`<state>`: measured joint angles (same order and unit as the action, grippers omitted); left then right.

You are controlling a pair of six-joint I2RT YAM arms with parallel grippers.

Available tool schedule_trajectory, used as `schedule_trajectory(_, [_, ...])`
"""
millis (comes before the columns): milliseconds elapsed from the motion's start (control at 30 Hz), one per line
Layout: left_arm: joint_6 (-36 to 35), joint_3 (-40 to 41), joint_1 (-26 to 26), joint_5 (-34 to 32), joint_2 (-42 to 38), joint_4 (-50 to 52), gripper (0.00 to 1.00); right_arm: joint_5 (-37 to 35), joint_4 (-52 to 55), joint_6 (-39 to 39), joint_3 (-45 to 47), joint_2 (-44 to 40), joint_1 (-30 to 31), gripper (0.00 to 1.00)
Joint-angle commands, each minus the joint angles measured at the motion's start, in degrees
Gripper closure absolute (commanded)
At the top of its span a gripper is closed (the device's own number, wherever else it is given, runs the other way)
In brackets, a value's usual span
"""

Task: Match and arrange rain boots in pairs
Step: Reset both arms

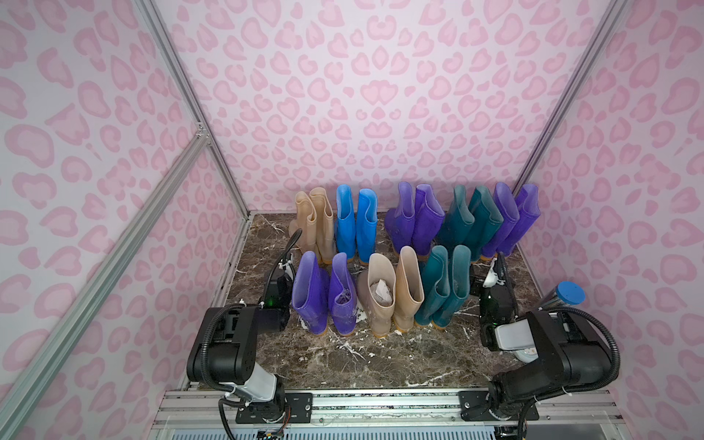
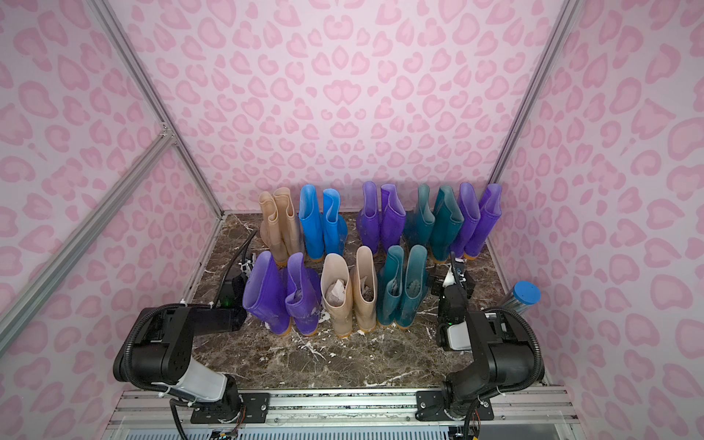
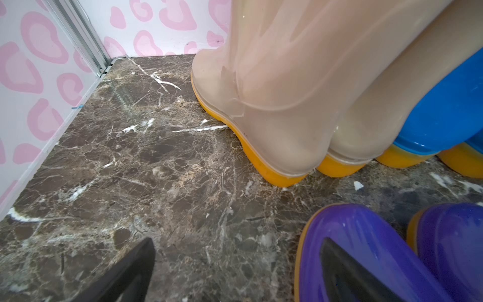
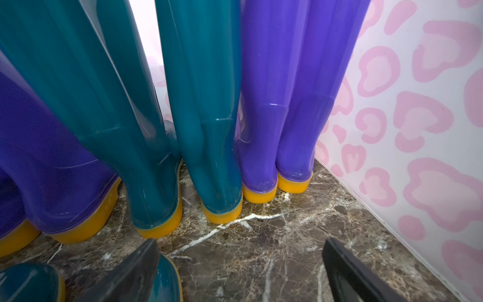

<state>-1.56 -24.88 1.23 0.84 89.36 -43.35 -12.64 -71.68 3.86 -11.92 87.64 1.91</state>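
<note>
Nearest me is the aluminium rail carrying both arm bases; beyond it, on the marble floor, the rain boots stand upright in two rows. The back row runs beige pair, blue pair, purple pair, teal pair, corner purple pair; in front stand the front purple pair, front beige pair and front teal pair. Every colour sits beside its match, so I'd judge the pairing done.

The left gripper gapes wide by the front purple pair, gripping nothing; whether a finger touches that boot, I cannot tell. The right gripper is equally wide and empty, facing the back heels. Next calls for backing both arms out without nudging a boot.

No brand reads; a faint embossed sole mark is too small.
</note>
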Motion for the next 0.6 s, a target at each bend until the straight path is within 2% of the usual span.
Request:
schedule_trajectory(0, [-0.42,-0.42,0.08,-0.23,0.03,-1.85,0.01,-0.8,-2.36,-0.43,-0.12,0.26,0.07,0.0])
schedule_trajectory(567, [-0.46,-0.8,0.28,-0.58,0.19,-1.23,0.01,-0.81,-2.28,-0.38,-0.12,0.25,0.04,0.0])
